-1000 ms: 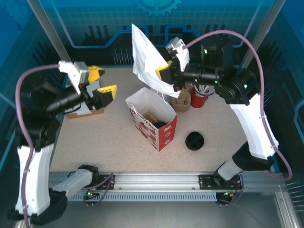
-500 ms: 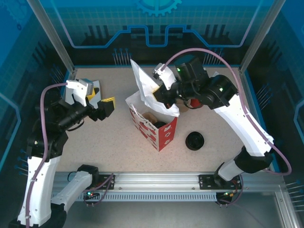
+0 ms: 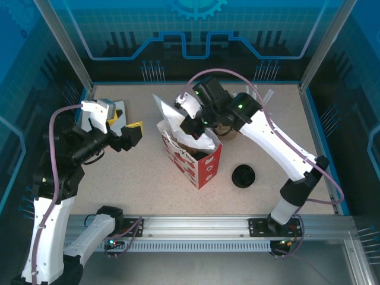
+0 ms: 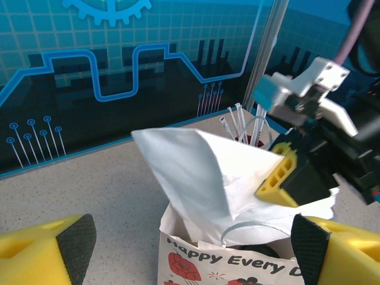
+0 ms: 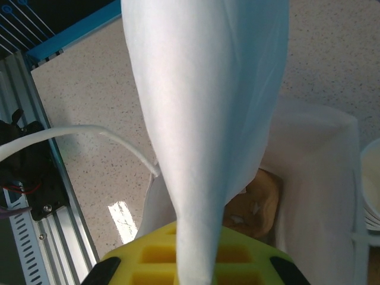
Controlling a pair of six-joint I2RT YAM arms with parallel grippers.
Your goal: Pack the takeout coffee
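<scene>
- While the right pincer (image 3: 190,122) is pressed tight on a thin, smooth white paper bag (image 3: 171,114), that creased bag hangs over the open top of the red-and-white gift bag (image 3: 208,169).
- Left pincer (image 3: 126,127): spread wide, holding nothing; blocky yellow fingers with black pads.
- Takeout coffee (image 3: 201,155): down inside the gift bag, just a bit of round black lid showing, wall hidden.
- Counter (image 3: 119,178): speckled beige; a loose black lid lies right of the gift bag.

The white paper (image 4: 202,172) hides most of the bag's (image 4: 225,268) mouth and part of the right gripper's (image 4: 274,179) fingers
</scene>
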